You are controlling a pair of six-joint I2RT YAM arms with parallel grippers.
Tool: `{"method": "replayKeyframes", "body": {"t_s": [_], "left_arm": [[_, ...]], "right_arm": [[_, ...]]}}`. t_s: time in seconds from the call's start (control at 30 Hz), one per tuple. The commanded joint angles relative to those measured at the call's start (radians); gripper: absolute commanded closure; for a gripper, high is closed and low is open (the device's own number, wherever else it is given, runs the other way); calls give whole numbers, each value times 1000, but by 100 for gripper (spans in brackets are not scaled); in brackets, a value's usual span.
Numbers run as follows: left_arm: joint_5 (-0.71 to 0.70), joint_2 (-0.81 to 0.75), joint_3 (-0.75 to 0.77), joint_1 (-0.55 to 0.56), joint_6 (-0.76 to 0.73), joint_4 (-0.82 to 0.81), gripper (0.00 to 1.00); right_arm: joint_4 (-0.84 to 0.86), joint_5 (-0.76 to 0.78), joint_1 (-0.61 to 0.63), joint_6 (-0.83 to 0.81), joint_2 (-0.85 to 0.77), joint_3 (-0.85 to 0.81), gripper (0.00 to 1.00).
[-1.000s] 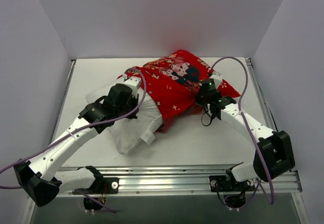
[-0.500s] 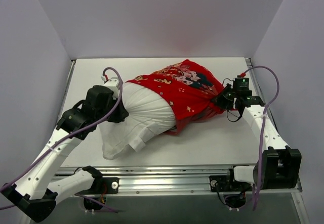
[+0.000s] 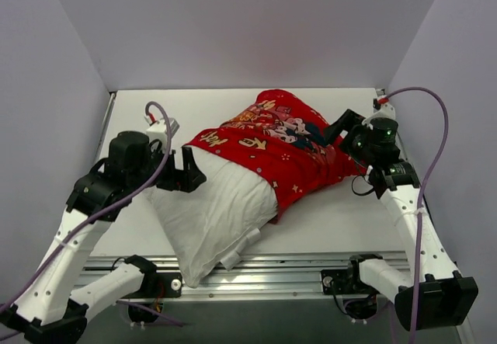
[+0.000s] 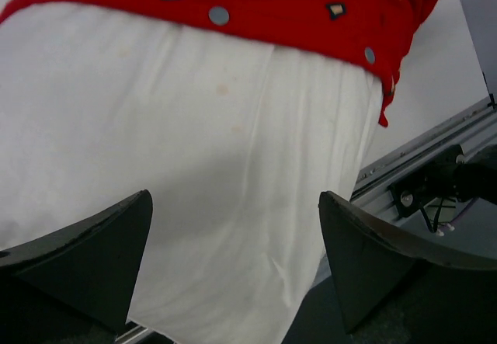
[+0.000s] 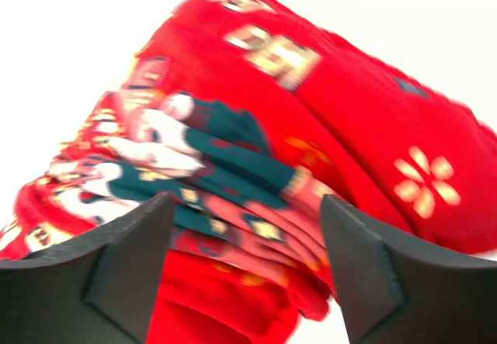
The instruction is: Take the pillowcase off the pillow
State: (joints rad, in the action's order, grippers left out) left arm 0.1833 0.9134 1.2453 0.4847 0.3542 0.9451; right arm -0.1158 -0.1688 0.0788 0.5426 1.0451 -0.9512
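Pillow (image 3: 213, 212) is seen from above lying diagonally on the surface (image 3: 334, 220), its far right part covered by the pillowcase (image 3: 283, 146). At the left wrist, the left end effector (image 4: 233, 200) is spread wide and empty over the white fabric. At the right wrist, the right end effector (image 5: 245, 204) is parted and empty before the red folds.

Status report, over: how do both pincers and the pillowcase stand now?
Left pincer open, facing bare pillow. Right pincer open, holding nothing, at pillowcase. Pillowcase covers pillow's far-right part, near part bare. No obstruction seen.
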Motion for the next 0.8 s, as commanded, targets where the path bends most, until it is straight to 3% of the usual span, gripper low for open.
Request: {"method": "replayKeyframes", "body": {"t_s": [0.0, 0.17, 0.33, 0.63, 0.7, 0.77], "left_arm": [[-47, 116, 88, -14, -18, -84, 4], [-146, 287, 161, -46, -75, -106, 6], [-202, 352, 77, -64, -115, -204, 6], [-85, 348, -148, -61, -60, -327, 6], [-62, 335, -202, -58, -14, -360, 2], [-39, 315, -277, -51, 25, -420, 14]], "right_arm": [[74, -47, 45, -98, -14, -60, 27], [65, -51, 147, -180, 42, -151, 18], [19, 20, 294, -286, 180, -297, 14], [12, 60, 476, -404, 459, -520, 13], [-10, 61, 513, -427, 521, -604, 13], [-45, 64, 536, -463, 613, -690, 12]]}}
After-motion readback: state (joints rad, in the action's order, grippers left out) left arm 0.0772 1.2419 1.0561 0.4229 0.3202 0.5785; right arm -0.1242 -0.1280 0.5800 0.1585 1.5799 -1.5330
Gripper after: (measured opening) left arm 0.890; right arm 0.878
